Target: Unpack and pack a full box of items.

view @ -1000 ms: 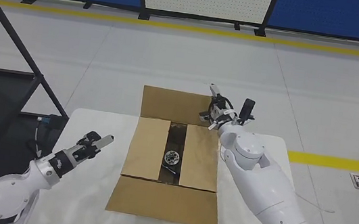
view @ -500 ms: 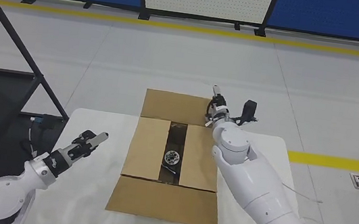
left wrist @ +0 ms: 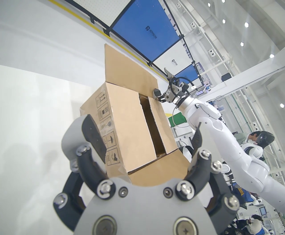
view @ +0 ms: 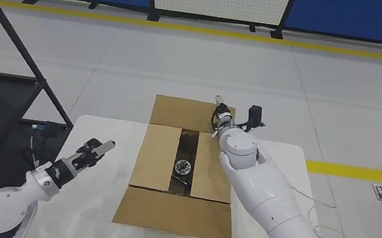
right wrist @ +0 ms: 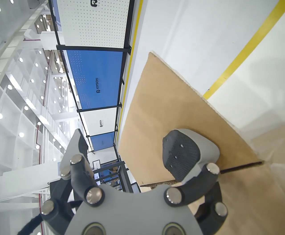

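Observation:
A cardboard box point(view: 153, 159) stands in the middle of the white table point(view: 284, 157). Its far flap point(view: 183, 112) stands up and its near flap point(view: 175, 215) hangs outward. The two side flaps lie almost flat, leaving a dark slot point(view: 186, 155) where a small round item point(view: 183, 166) shows. My right gripper point(view: 219, 110) is open at the right corner of the far flap point(right wrist: 169, 111), with one pad point(right wrist: 181, 151) by the flap's edge. My left gripper point(view: 100, 148) hangs open and empty to the left of the box point(left wrist: 124, 120), a short way off.
A black metal rack point(view: 10, 59) stands beside the table on the left. Bare table surface lies on both sides of the box. Beyond the table is open floor with a yellow line point(view: 188, 28) and blue partition panels.
My right gripper has swung left along the box's far edge to the corner of the far flap. The left gripper has barely moved and is still.

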